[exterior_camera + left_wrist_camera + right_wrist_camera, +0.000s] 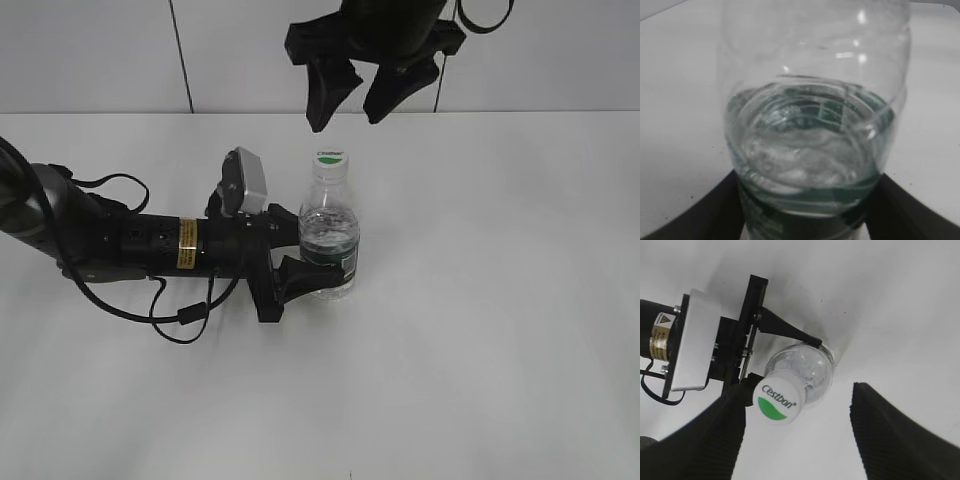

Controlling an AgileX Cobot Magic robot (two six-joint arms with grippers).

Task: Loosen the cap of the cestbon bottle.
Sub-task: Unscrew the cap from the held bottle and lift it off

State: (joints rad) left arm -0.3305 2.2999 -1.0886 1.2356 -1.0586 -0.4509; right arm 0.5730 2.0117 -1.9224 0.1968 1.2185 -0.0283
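Observation:
The cestbon bottle (329,240) stands upright on the white table, clear with a dark green label and some water inside. Its white cap (329,158) with a green mark is on top. My left gripper (300,262) is shut on the bottle's lower body from the left; the bottle (812,125) fills the left wrist view between the black fingers (805,220). My right gripper (352,105) hangs open above the cap, apart from it. In the right wrist view the cap (779,396) lies close to the left finger of the open jaws (797,435), above the bottle's body (807,367).
The left arm (120,240) lies low across the table's left side with a looping black cable (180,315). A tiled wall (100,50) backs the table. White table surface (500,300) stretches to the right and front of the bottle.

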